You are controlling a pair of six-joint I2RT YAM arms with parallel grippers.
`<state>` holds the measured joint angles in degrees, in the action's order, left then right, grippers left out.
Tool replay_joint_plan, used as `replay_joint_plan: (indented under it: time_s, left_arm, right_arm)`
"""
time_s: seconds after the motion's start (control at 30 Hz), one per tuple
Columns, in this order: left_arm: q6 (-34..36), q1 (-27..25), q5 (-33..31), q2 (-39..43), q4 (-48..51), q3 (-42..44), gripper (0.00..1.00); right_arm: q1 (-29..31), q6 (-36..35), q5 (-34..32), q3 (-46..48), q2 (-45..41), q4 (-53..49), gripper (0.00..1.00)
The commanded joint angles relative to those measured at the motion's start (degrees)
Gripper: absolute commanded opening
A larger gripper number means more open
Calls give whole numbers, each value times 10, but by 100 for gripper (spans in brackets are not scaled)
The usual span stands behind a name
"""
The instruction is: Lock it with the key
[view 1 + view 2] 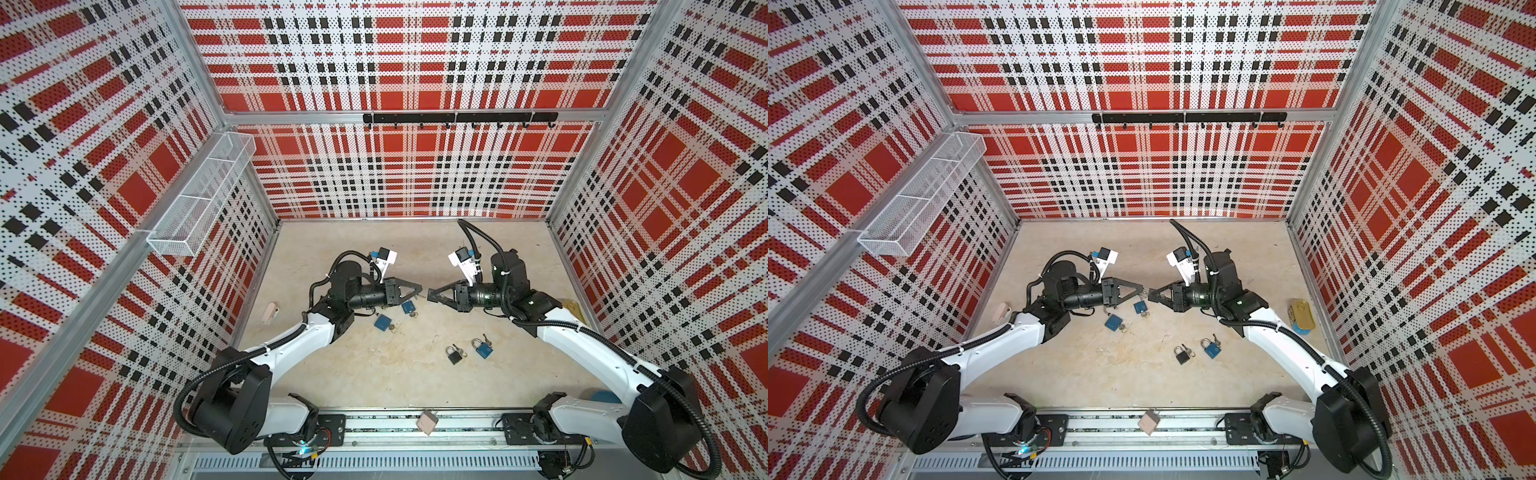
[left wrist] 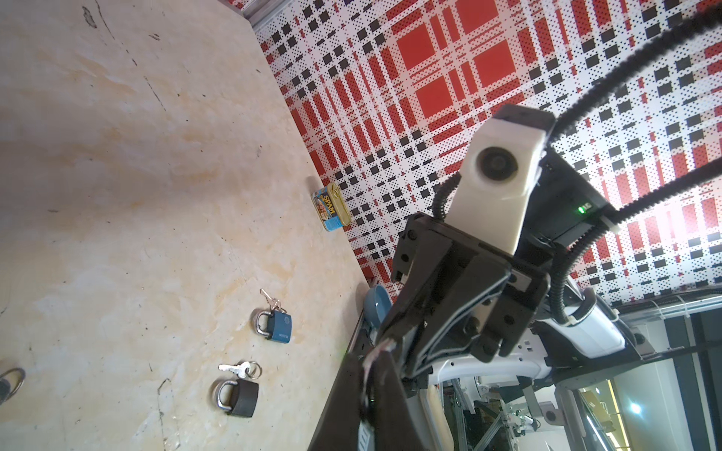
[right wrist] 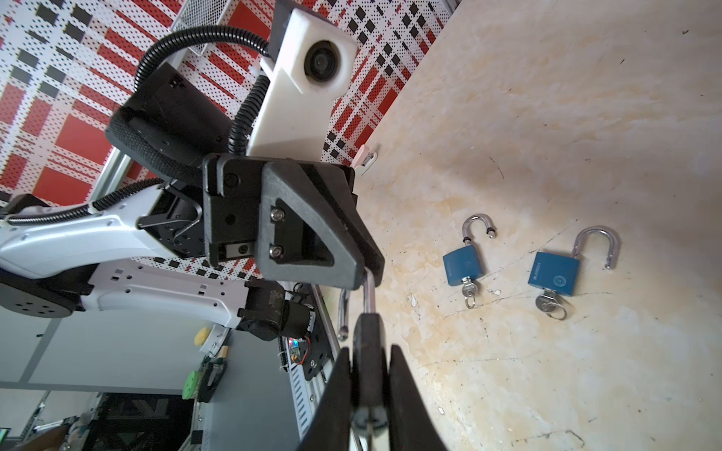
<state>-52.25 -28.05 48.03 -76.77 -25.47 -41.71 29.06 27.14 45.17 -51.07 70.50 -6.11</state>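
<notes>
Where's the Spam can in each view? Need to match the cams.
In a top view: can at the right wall, partly behind the right arm.
In a top view: can at the same wall, clear of the arm.
Left wrist: can standing against the wall.
Right wrist: not in it.
Landmark: shut blue padlock beside the black padlock; right wrist lacks it too.

far counter (image 1: 407, 245) lies bare; open blue padlocks (image 1: 383, 322) clutter the middle, black padlock (image 1: 454, 356) and shut blue padlock (image 1: 482, 350) sit nearer front.
</notes>
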Motion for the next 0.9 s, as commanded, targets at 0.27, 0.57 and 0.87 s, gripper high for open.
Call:
replay_joint_plan:
  time_s: [0.27,0.57,0.87]
  left_arm:
    - [43,-11,-49,-2,22,18,0]
    - [58,-20,-68,10,24,22,0]
    - [77,-27,-89,17,32,27,0]
  right_arm:
    - [4,99,103,-13,-1,193,0]
    - [3,145,119,-5,4,248,0]
    - [4,168,129,-2,6,272,0]
